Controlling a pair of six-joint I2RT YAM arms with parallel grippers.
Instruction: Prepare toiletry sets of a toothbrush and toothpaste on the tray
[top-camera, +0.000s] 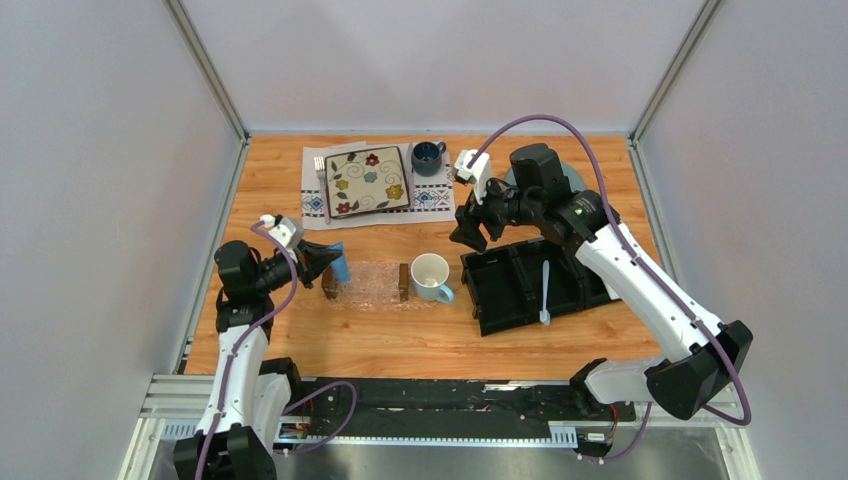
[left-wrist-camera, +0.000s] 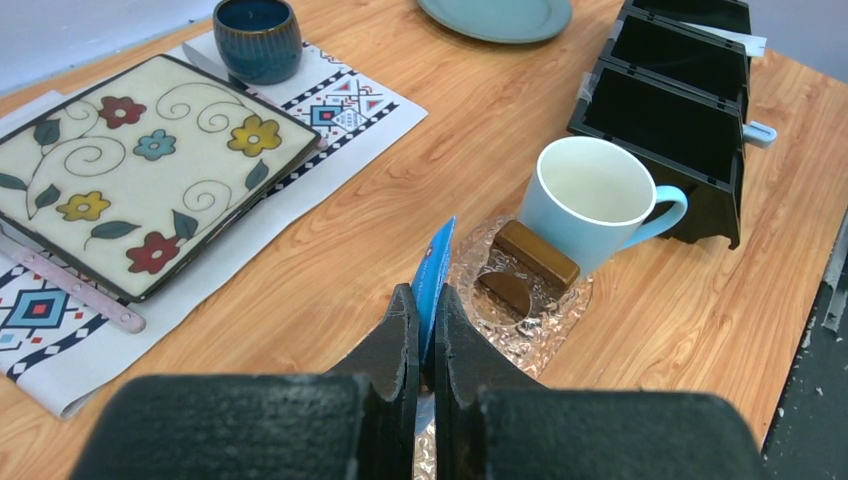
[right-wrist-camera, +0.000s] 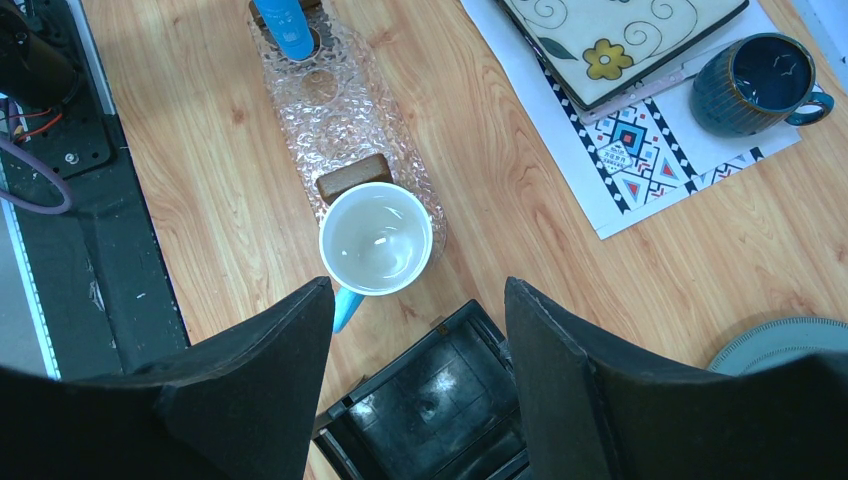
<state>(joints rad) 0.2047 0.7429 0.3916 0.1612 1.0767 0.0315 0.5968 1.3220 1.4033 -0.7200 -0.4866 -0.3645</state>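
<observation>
Left tool (left-wrist-camera: 422, 305) pinches tube (left-wrist-camera: 436, 265) (wrist view)

No legible lettering, brand or number anywhere, not even on the blue tube (left-wrist-camera: 436, 268)

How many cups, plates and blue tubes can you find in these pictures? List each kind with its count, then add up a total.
Cups: 2 (white mug, dark blue cup)
Plates: 2 (flowered square plate, round plain plate)
Blue tubes: 1 (blue tube in the left gripper)
Total: 5
</observation>
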